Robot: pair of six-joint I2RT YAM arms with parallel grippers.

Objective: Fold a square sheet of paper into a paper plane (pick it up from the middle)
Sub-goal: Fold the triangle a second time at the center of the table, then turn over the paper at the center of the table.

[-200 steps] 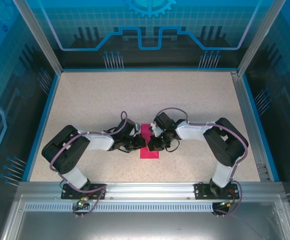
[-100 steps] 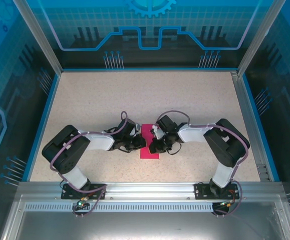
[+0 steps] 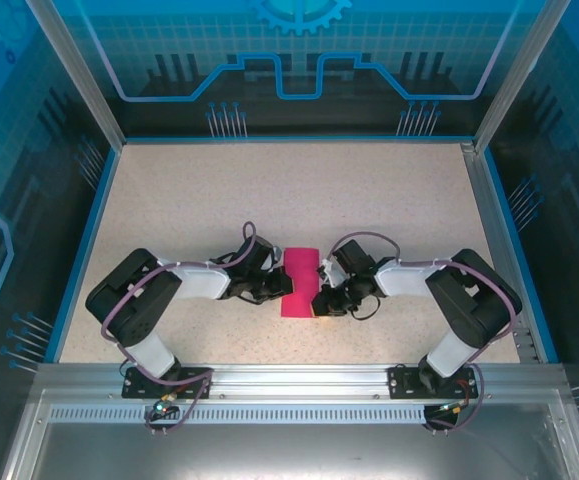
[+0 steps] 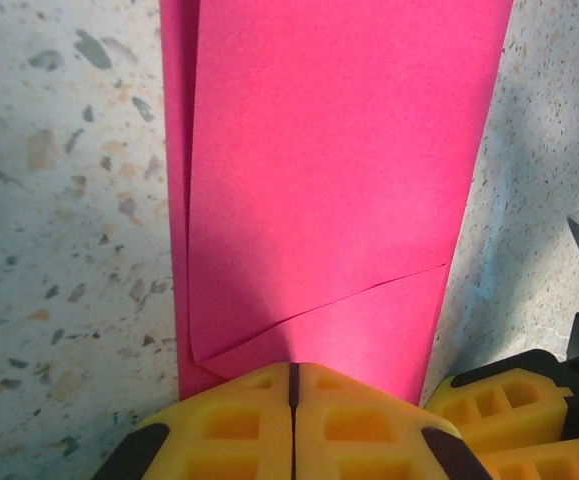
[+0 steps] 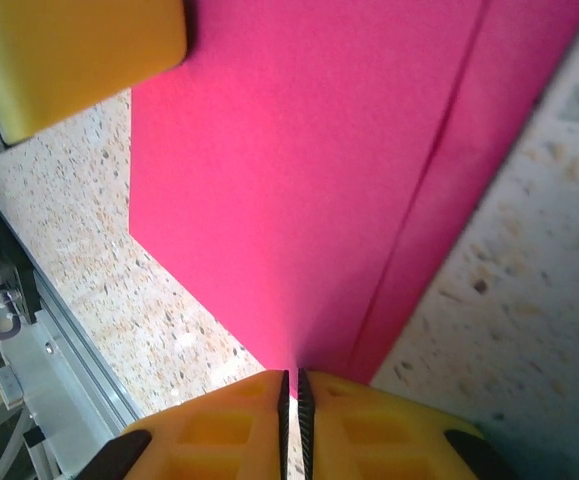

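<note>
Centre of table [image 3: 269,190]: the square sheet of paper [image 3: 300,283] lies flat as a narrow folded strip, long axis running away from the arm bases, with 1 gripper at each long side; no dart shape yet, so I judge this mid-fold, at a creasing step.

Left gripper [image 4: 292,372]: jaws pressed together, only a dark seam between them; tips sit about halfway along the paper, on or against it; I cannot tell whether a layer is pinched.

Right gripper [image 5: 291,378]: jaws almost together, a thin slit of light between; the paper's edge runs up to that slit; whether it is nipped there I cannot tell.

Left wrist view: 2 layers overlap, a slanted flap edge crosses near the tips, and a sliver of the lower layer peeks out along 1 long side; alignment is slightly off.

To do the step well:
- let 1 gripper pin the strip while the other works; thin paper will skid on the speckled top
- square the peeking layer before pressing
- press along the fold line, low and light; dragging sideways would wrinkle it
- lift straight up on release.
</note>
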